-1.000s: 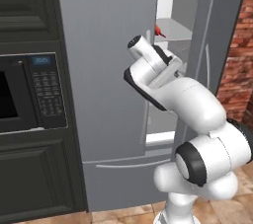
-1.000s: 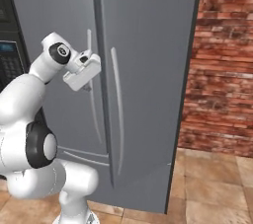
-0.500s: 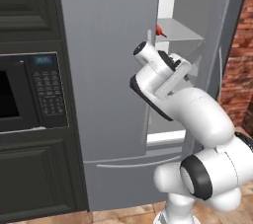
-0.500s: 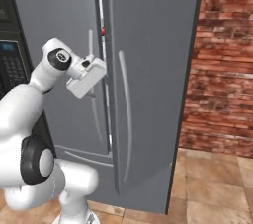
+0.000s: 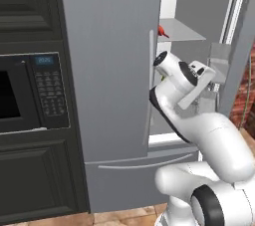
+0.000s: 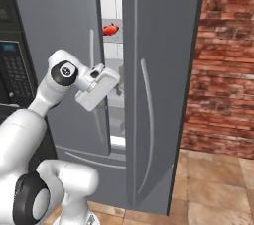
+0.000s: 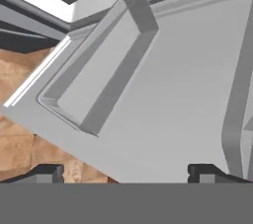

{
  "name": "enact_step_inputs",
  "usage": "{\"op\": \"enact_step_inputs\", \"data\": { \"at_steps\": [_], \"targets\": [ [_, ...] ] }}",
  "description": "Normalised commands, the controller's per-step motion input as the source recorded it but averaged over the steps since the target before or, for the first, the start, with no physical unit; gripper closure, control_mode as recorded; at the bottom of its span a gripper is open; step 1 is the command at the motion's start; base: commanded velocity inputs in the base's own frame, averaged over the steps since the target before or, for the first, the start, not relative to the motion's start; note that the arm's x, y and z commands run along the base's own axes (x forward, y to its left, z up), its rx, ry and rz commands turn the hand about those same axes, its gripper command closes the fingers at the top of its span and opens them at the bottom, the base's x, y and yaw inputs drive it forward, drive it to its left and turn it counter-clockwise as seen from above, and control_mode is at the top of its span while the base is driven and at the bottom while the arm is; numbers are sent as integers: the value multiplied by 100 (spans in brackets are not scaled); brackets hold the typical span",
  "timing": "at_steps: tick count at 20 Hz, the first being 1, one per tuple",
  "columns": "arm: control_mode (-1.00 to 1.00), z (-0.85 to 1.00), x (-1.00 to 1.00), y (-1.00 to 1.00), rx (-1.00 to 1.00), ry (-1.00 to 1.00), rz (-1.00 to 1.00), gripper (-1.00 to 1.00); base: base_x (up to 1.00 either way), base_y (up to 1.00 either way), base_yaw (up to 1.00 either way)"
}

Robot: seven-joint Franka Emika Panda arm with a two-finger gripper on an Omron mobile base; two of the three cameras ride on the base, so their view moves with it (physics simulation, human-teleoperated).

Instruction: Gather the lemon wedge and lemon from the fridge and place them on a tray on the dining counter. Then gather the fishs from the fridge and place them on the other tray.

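Note:
The grey fridge (image 5: 109, 70) has its left door shut and its right door (image 6: 163, 80) swung partly open. Through the gap, one red-orange fish (image 6: 110, 29) lies on an upper white shelf; it also peeks past the left door's edge (image 5: 162, 31). My gripper (image 6: 117, 87) hangs at the gap at mid height, below the fish, pointing toward the inner side of the open door. In the hand view the gripper (image 7: 126, 174) is open, its fingertips (image 7: 47, 172) set wide with nothing between them. A yellow-green piece, likely the lemon wedge, shows partly behind the hand; both trays and the dining counter are out of view.
A dark cabinet with a microwave (image 5: 30, 95) stands just left of the fridge. A brick wall (image 6: 223, 70) and tiled floor (image 6: 213, 184) lie to the right. A grey door bin (image 7: 99, 70) juts from the open door's inner face, close ahead of the hand.
The right fridge door has swung wider, so the gap shows the fish. My arm has moved right and back, bringing the hand to the gap. The jaws stayed open.

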Motion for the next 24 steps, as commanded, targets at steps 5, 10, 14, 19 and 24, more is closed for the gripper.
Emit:
{"op": "enact_step_inputs", "data": {
  "at_steps": [5, 10, 14, 19, 24],
  "targets": [
    [-100, 1, -19, -100, 4, 14, -1, -100, 0, 0, 0],
    [-100, 1, -5, -100, 6, 16, 0, -100, 0, 0, 0],
    [-100, 4, 0, -100, 6, 15, 0, -100, 0, 0, 0],
    [-100, 1, 0, -99, 8, 16, 0, -100, 0, 0, 0],
    [-100, 0, -38, -23, 3, -2, 2, -100, 0, 0, 0]
  ]
}}
